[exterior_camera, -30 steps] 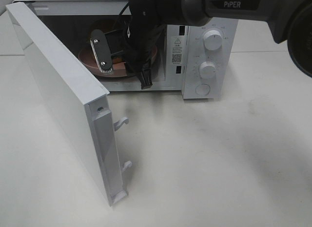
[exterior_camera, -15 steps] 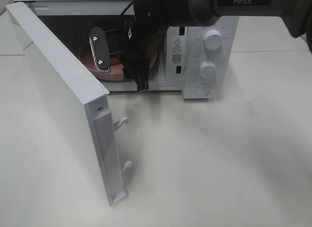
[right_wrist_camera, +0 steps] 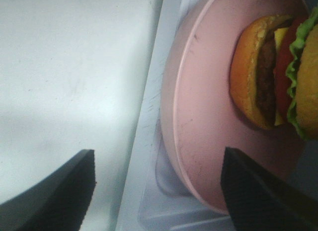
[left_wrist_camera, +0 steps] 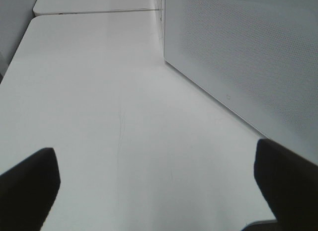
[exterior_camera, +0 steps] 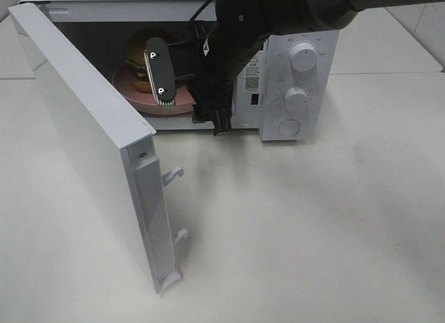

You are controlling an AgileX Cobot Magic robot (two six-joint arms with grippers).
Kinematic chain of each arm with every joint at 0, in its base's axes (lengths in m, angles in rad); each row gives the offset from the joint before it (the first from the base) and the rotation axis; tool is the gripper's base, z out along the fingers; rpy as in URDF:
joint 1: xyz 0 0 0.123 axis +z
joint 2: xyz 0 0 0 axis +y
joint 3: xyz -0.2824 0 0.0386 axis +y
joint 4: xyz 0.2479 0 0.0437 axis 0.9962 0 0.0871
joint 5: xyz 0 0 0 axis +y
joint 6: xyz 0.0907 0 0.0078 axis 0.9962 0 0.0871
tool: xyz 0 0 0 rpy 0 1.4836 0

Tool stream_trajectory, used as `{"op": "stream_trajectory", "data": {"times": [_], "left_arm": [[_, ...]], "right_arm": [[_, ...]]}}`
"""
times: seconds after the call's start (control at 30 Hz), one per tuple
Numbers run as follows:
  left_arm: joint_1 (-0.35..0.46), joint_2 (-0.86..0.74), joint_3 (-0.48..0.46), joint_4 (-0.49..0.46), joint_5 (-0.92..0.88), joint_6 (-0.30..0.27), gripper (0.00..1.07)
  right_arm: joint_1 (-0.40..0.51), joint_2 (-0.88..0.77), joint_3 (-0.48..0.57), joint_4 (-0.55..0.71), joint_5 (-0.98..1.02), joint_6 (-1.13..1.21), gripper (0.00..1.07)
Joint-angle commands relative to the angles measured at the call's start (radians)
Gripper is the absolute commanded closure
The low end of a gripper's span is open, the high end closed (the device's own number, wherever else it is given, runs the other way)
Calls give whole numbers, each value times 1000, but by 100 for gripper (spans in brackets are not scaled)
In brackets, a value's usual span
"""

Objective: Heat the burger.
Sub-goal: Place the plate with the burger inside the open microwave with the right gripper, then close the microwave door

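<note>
A: What was there, biggest first?

B: One white table [exterior_camera: 313, 219]. On it stood one white microwave [exterior_camera: 316, 94], its single door [exterior_camera: 83, 142] swung wide open.

A: Arms?

B: One in the high view, the dark right arm [exterior_camera: 278, 10], reaching across to the oven's mouth. The right gripper [right_wrist_camera: 156, 161] hung at the opening with its two fingers spread wide. The plate's near rim showed between them, and they clasped nothing.

A: And the other?

B: The left gripper [left_wrist_camera: 154, 149] showed only in its own camera. Its two fingers were wide apart with bare table between them, beside a white dotted panel. Which face of the oven that was, I could not tell.

A: Inside the oven?

B: One round pink plate [exterior_camera: 128, 87] lay on the cavity floor, with one burger [right_wrist_camera: 271, 77] on it, toward the back of the plate.

A: Which way did it point?

B: Upright, with the bun crown on top and the layers stacked straight up from the plate — lettuce, tomato, cheese and patty edge-on to the gripper. It was round, so no side read as a front.

A: Small things?

B: Two knobs on the panel — an upper knob [exterior_camera: 304, 57] over a lower knob [exterior_camera: 296, 99] — and one round button [exterior_camera: 289, 127] beneath them. There were two latches on the door's edge, an upper hook [exterior_camera: 174, 175] and a lower hook [exterior_camera: 181, 235].
</note>
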Motion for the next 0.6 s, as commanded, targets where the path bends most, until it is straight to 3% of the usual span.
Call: {"op": "stream_trajectory", "data": {"times": [0.03,0.6], "left_arm": [[-1,-14,0,1,-9,-3,7],[-1,-14,0,1,-9,-3,7]], "right_arm": [[-12,-50,47,-8,-14,9,36],[-16,-247,248,-53,-50,144,36]]}}
